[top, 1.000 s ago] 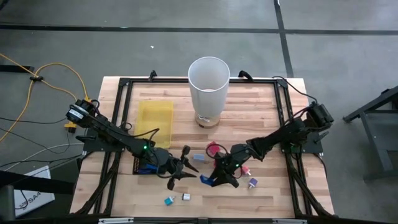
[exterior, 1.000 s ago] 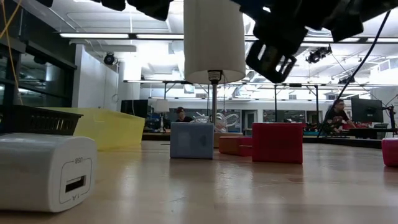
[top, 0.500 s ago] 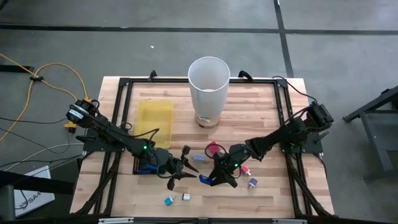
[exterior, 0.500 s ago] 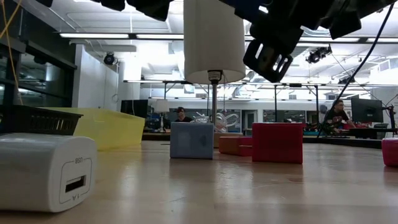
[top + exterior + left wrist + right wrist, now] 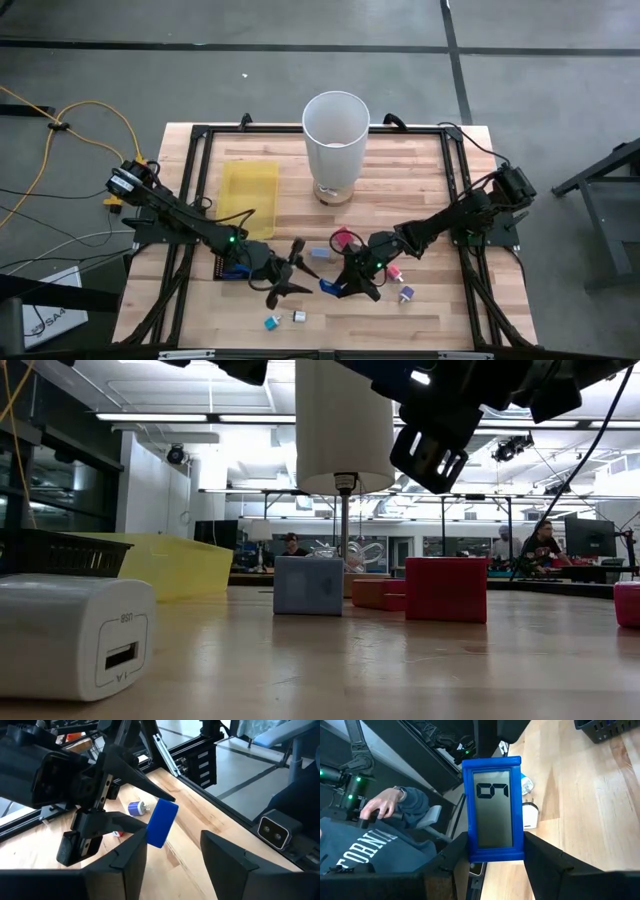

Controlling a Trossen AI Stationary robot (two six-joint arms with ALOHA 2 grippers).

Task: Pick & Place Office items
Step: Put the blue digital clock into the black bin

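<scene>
Mid-table, toward the near edge: a handover is being set up. The left gripper point(image 5: 283, 275) has just spread its jaws and is waiting near the blue item point(image 5: 330, 288); a moment ago it sat there with its jaws narrower. In the left wrist view its fingers point(image 5: 127, 855) are standing apart, with the blue item point(image 5: 162, 823) beyond them and clear of both.

The right gripper point(image 5: 352, 283) is unchanged, clamped on the blue item. Its wrist view is showing the piece point(image 5: 493, 809) pinched between its fingers point(image 5: 451, 852), grey display face toward the camera, lifted off the wood.

Judgement: the blue piece still belongs to the right arm alone, so the passing step falls to it. Which container it should go to I cannot tell.

Others on the table: light blue block point(image 5: 308, 585) and red block point(image 5: 446, 589) near the middle, purple piece point(image 5: 406, 294) beside the right gripper, teal piece point(image 5: 271, 322) and white piece point(image 5: 298, 317) by the near edge. White lamp point(image 5: 336, 145) at the far edge, yellow tray point(image 5: 248, 187) toward the left edge.
</scene>
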